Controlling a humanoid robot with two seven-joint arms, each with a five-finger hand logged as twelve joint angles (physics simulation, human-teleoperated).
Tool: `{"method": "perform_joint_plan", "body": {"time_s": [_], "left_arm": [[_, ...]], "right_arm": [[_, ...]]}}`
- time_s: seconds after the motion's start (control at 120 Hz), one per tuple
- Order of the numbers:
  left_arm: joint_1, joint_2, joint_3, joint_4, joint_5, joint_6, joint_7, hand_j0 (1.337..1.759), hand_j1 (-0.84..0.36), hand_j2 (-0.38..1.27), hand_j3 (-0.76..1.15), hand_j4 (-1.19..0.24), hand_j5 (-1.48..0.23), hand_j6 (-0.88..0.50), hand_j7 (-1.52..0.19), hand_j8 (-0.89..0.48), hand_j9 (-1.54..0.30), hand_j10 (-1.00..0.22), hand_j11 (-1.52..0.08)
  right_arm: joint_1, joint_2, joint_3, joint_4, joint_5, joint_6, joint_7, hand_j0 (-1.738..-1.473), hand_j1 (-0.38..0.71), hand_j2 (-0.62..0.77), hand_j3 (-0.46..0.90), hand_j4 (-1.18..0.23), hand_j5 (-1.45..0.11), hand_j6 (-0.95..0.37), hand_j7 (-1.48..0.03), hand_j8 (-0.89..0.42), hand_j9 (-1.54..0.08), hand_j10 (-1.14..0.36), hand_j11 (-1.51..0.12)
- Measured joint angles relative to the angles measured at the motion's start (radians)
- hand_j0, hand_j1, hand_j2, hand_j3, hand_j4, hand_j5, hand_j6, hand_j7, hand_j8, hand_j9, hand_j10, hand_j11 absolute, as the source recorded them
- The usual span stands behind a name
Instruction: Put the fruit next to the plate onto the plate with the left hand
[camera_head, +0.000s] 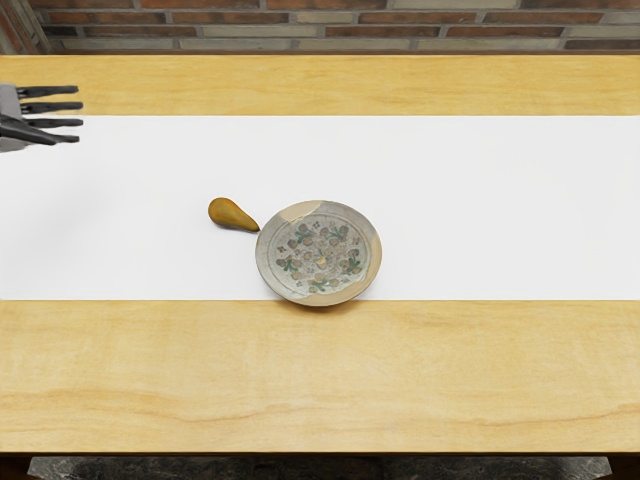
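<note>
One pear | long axis left-right | narrow end toward plate

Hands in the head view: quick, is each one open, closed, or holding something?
Left hand: open, fingers stretched out, holding nothing.
Right hand: not in view.

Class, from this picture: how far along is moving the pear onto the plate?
Done: nothing; the pear lies on the white cloth just left of the plate. In hand: nothing; the left hand is open at the left edge. Left: reach, grasp, place.
</note>
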Motion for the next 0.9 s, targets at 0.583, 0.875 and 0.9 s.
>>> {"method": "perform_joint_plan", "body": {"time_s": [0.583, 0.875, 0.9], "left_arm": [[-0.086, -0.336, 0.063, -0.055, 0.710, -0.002, 0.000, 1.658, 0.34, 0.00, 0.00, -0.01, -0.01, -0.01, -0.01, -0.01, -0.01, -0.01, -0.01], [-0.083, -0.479, 0.084, -0.185, 1.126, 0.225, 0.000, 1.658, 0.33, 0.00, 0.00, -0.02, -0.03, -0.02, -0.03, -0.02, -0.03, -0.02, -0.03], [-0.087, -0.480, 0.099, -0.190, 1.148, 0.263, 0.000, 1.658, 0.32, 0.00, 0.00, -0.02, -0.03, -0.02, -0.03, -0.02, -0.03, -0.02, -0.03]], "right_arm": [[0.002, 0.000, 0.000, 0.000, 0.000, 0.001, 0.000, -1.658, -0.35, 0.00, 0.00, 0.00, 0.00, 0.00, 0.00, 0.00, 0.00, 0.00, 0.00], [0.002, 0.000, 0.001, 0.000, 0.000, 0.000, 0.000, -1.658, -0.35, 0.00, 0.00, 0.00, 0.00, 0.00, 0.00, 0.00, 0.00, 0.00, 0.00], [0.002, 0.000, 0.001, 0.000, 0.000, 0.000, 0.000, -1.658, -0.35, 0.00, 0.00, 0.00, 0.00, 0.00, 0.00, 0.00, 0.00, 0.00, 0.00]]}}
